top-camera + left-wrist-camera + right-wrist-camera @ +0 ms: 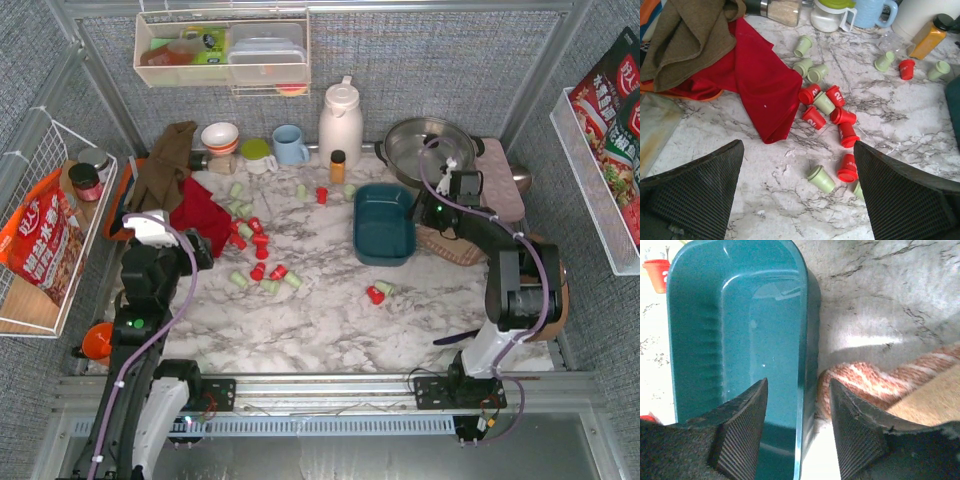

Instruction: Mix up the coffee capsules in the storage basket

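Marbled counter (330, 310), on which we see the red and pale-green coffee capsules (842, 116) scattered mostly left of the empty storage basket (385, 225). We find the left fingers (695, 195) spread wide, holding nothing; the right fingers (740, 430) stand parted astride the basket's right wall.

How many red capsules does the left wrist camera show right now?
7 red capsules: five clustered beside the red cloth, one nearer, one far back by the orange bottle. The fingers may hide more.
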Robot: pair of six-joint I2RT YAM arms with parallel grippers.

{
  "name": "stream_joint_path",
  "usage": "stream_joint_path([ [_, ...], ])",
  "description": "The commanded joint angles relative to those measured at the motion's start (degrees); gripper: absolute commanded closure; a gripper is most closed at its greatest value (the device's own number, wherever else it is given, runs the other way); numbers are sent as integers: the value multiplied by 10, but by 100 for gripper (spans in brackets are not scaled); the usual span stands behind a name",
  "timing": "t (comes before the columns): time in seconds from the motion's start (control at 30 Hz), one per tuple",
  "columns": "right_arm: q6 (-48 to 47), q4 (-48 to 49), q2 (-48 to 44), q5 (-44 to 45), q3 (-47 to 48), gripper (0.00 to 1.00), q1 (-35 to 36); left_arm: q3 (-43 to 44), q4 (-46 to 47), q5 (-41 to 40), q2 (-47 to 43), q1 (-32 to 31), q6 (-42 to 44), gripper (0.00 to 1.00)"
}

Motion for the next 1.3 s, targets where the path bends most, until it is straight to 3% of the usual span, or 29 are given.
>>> stream_joint_path([
  [0.0, -19, -22, -49, 32, -4, 43, 0, 21, 33, 41, 21, -1, -17, 1],
  [0.23, -39, -64, -188, 116, -37, 42, 30, 92, 91, 90, 121, -43, -28, 4],
  [0.4, -72, -25, -298, 87, -119, 35, 56, 108, 210, 143, 210, -110, 32, 5],
  [0.53, -143, 11, -387, 87, -188, 35, 96, 116, 324, 214, 311, -139, 81, 4],
  [0.67, -148, 50, -438, 89, -236, 35, 102, 170, 395, 303, 439, -166, 184, 2],
  [0.8, -141, 55, -462, 85, -243, 35, 101, 199, 554, 440, 559, -173, 267, 0],
  [0.87, -134, 60, -469, 76, -245, 35, 102, 241, 603, 471, 628, -172, 271, 10],
  [1.13, -132, 58, -488, 81, -247, 35, 101, 471, 587, 574, 865, -173, 289, 32],
  [1.27, -133, 55, -499, 82, -247, 35, 101, 554, 533, 595, 936, -173, 308, 30],
])
